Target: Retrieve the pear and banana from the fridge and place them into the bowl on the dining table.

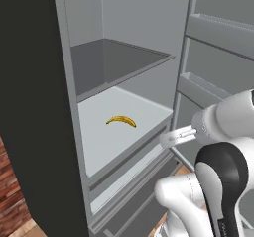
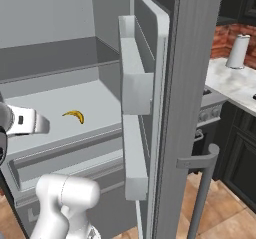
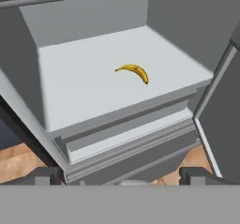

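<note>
Spread wide, empty gripper [image 3: 121, 175] faces the open fridge [image 1: 69, 132], where the banana [image 3: 134, 71] lies alone at mid-shelf, toward twelve o'clock from the fingertips. Fetching appears under way; next, a reach inward to straddle the fruit's curve.

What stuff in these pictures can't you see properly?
- The fridge: top and bottom cut off by the frame edges in both base views.
- The lower drawer area: partly hidden behind the white arm in the left base view.
- The gripper: just its dark fingertips poke up in the hand view, standing wide apart.
- The banana: small, so its tips and markings stay unclear.
- A pale cylinder on the counter: too small to identify.
</note>
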Motion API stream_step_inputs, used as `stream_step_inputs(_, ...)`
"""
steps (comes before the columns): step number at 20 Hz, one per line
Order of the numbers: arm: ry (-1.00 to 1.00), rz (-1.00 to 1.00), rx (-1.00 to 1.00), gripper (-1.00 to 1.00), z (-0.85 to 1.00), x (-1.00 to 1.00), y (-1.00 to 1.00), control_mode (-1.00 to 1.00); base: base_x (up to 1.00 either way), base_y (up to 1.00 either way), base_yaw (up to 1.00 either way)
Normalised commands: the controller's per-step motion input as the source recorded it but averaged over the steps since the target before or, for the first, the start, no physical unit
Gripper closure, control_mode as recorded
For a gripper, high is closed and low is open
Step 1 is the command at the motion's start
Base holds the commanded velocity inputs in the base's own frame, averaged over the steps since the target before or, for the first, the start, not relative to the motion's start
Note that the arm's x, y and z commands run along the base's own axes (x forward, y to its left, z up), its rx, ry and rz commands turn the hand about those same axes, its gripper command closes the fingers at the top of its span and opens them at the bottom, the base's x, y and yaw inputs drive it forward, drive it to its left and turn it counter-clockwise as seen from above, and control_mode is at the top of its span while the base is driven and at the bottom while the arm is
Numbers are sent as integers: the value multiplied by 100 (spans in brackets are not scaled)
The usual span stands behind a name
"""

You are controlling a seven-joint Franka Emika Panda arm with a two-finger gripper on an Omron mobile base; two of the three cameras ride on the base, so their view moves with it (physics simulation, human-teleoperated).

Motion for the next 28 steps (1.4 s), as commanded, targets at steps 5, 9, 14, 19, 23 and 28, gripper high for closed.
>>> stream_step_inputs(5, 0, 0, -2, -100, -18, 46, 0, -100, 0, 0, 0)
stream_step_inputs(9, 0, 1, -1, -100, -22, 36, 0, -100, 0, 0, 0)
stream_step_inputs(14, -3, 2, -2, -100, -32, 30, 0, -100, 0, 0, 0)
stream_step_inputs(19, -4, 2, -1, -100, -27, 32, 0, -100, 0, 0, 0)
stream_step_inputs(23, -8, 3, -1, -100, -38, 22, 0, -100, 0, 0, 0)
stream_step_inputs(28, -9, 3, -1, -100, -39, 27, 0, -100, 0, 0, 0)
